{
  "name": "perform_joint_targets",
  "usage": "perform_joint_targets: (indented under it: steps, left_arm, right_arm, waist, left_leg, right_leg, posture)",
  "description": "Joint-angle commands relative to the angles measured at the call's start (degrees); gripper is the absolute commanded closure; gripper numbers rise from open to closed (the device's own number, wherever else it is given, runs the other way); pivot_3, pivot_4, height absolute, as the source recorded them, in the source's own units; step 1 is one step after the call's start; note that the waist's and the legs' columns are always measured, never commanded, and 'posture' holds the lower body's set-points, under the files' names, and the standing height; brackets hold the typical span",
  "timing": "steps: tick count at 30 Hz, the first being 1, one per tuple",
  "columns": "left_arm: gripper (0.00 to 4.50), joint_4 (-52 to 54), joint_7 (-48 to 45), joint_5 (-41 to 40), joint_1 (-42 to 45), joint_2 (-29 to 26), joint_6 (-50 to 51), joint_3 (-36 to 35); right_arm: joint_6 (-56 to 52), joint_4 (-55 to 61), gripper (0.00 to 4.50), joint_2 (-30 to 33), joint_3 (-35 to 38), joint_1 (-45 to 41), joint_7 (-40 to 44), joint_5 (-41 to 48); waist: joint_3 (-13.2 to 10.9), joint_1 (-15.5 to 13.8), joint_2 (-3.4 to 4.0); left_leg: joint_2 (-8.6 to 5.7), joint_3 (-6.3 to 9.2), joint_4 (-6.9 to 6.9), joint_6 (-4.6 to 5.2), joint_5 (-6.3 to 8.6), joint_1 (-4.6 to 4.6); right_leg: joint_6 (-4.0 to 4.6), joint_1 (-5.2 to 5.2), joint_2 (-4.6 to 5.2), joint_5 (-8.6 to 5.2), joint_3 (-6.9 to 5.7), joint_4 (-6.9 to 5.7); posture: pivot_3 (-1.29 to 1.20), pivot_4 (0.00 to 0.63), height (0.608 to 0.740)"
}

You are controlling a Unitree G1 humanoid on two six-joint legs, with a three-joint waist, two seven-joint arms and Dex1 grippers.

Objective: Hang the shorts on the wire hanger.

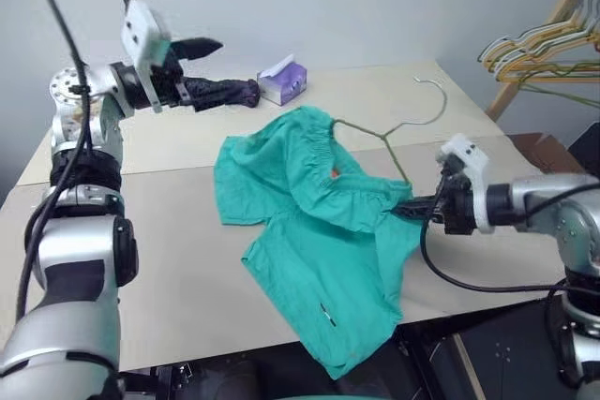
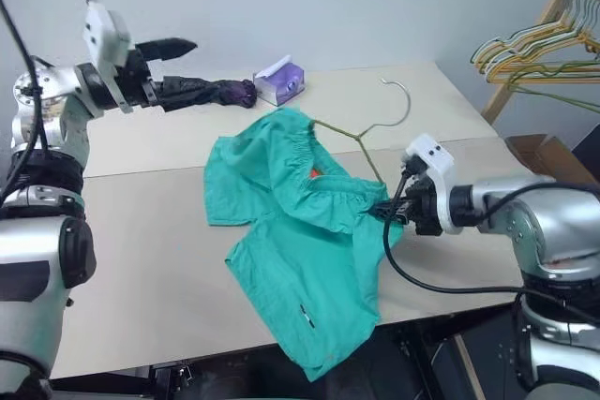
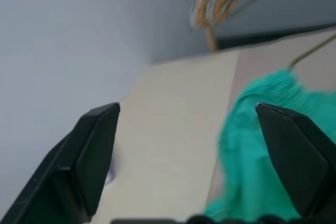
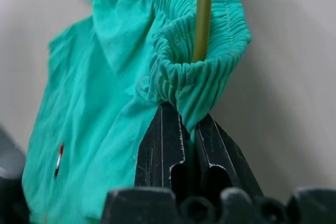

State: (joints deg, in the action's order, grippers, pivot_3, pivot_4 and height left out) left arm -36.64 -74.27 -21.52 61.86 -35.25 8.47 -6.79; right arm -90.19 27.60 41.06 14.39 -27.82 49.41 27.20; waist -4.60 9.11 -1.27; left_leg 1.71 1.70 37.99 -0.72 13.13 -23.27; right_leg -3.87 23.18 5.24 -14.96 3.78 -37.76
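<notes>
On the beige worktop (image 1: 178,231), seen from the head camera's left eye, teal shorts (image 1: 319,231) lie spread between the two claws, one leg drooping over the near edge. The right claw (image 1: 405,208) is pinched shut on the gathered waistband at the shorts' right side. An olive wire hanger (image 1: 403,128) runs from that claw up through the waistband, its hook sticking out bare above the worktop. The left claw (image 1: 192,47) hovers raised and empty, well left of the shorts, in front of a dark folded umbrella (image 1: 220,93) beside a purple tissue box (image 1: 284,81).

Left wrist view: the fingers (image 3: 89,156) stand wide apart, holding nothing, shorts ahead.

Right wrist view: closed fingers (image 4: 163,150) clamp bunched waistband, with the hanger wire rising just above them.
</notes>
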Motion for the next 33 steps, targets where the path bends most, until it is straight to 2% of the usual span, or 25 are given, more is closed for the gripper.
perform_joint_targets:
  steps: [1, 4, 8, 11, 16, 21, 25, 29, 33]
  left_arm:
    - [0.03, 19.28, 5.03, -10.13, -5.49, 2.22, 14.83, -2.3]
    - [0.03, 31.15, 12.57, -17.4, -8.44, 5.08, 25.23, -3.87]
    - [0.03, 39.44, 18.4, -23.68, -9.45, 6.89, 33.09, -4.51]
    - [0.03, 40.81, 19.27, -26.88, -8.73, 6.48, 36.52, -4.92]
    - [0.03, 39.86, 19.18, -28.08, -6.94, 6.12, 36.47, -4.87]
    - [0.03, 38.87, 18.05, -27.84, -6.04, 6.28, 34.97, -4.25]
    - [0.03, 37.83, 17.5, -27.0, -6.28, 6.45, 33.43, -3.7]
    - [0.03, 37.85, 16.63, -26.51, -6.58, 6.39, 32.58, -3.14]
    - [0.03, 37.73, 16.14, -26.18, -7.12, 6.42, 32.0, -2.94]
  right_arm:
    - [-2.31, 5.18, 4.5, -3.76, 9.94, 4.7, -9.14, 0.76]
    - [-2.31, 6.35, 4.5, -6.45, 13.28, 8.81, -17.21, 2.17]
    - [-2.31, 5.5, 4.5, -9.85, 20.05, 11.31, -28.17, 5.59]
    - [-2.31, 3.6, 4.5, -10.09, 23.99, 11.93, -36.26, 9.49]
    - [-2.31, -1.04, 4.5, -8.72, 28.84, 11.87, -52.72, 21.76]
    - [-2.31, -9.52, 4.5, -3.15, 34.14, 10.41, -70.25, 37.28]
    - [-2.31, -15.46, 4.5, 0.87, 36.91, 7.65, -82.85, 44.97]
    - [-2.31, -22.47, 4.5, 6.1, 37.93, 1.83, -91.48, 46.12]
    - [-2.31, -29.89, 4.5, 10.95, 36.74, -5.13, -92.83, 43.87]
  waist:
    - [0.0, -0.06, 0.01]
    - [0.0, -0.02, 0.0]
    - [0.11, 0.73, 0.19]
    - [0.2, 1.59, 0.34]
    - [0.19, 3.28, 0.35]
    - [0.17, 4.28, 0.38]
    - [0.17, 4.5, 0.37]
    - [0.13, 4.66, 0.46]
    - [0.1, 4.69, 0.53]
  left_leg:
    - [-0.01, 0.01, 0.01, 0.0, 0.0, 0.0]
    - [-0.02, 0.01, 0.1, 0.0, 0.0, 0.01]
    - [-0.02, -0.03, 0.1, 0.0, 0.0, 0.2]
    - [-0.03, -0.11, 0.02, 0.0, 0.0, 0.4]
    - [0.0, -0.12, -0.24, 0.03, 0.02, 0.98]
    - [-0.02, -0.16, -0.25, 0.07, 0.04, 0.92]
    - [-0.02, -0.2, -0.25, 0.1, 0.06, 0.92]
    - [-0.02, -0.27, -0.25, 0.11, 0.06, 0.96]
    - [-0.01, -0.3, -0.27, 0.15, 0.09, 0.94]
  right_leg:
    - [0.0, -0.01, 0.0, 0.0, 0.01, 0.0]
    - [0.0, -0.03, 0.0, 0.0, 0.05, -0.03]
    - [0.0, -0.11, -0.04, 0.0, 0.15, 0.14]
    - [-0.01, -0.28, -0.06, -0.01, 0.22, 0.19]
    - [0.02, -0.96, -0.14, -0.04, 0.21, 0.62]
    - [0.02, -0.98, -0.12, -0.05, 0.26, 0.75]
    - [0.02, -0.98, -0.13, -0.05, 0.29, 0.77]
    - [0.01, -1.01, -0.15, -0.06, 0.37, 0.79]
    - [-0.01, -1.02, -0.15, -0.07, 0.39, 0.91]
  posture:
    - [-0.18, 0.054, 0.74]
    - [-0.19, 0.06, 0.74]
    - [-0.23, 0.066, 0.74]
    - [-0.24, 0.07, 0.74]
    - [-0.25, 0.073, 0.74]
    - [-0.26, 0.072, 0.74]
    - [-0.27, 0.072, 0.74]
    - [-0.27, 0.071, 0.74]
    - [-0.27, 0.067, 0.74]
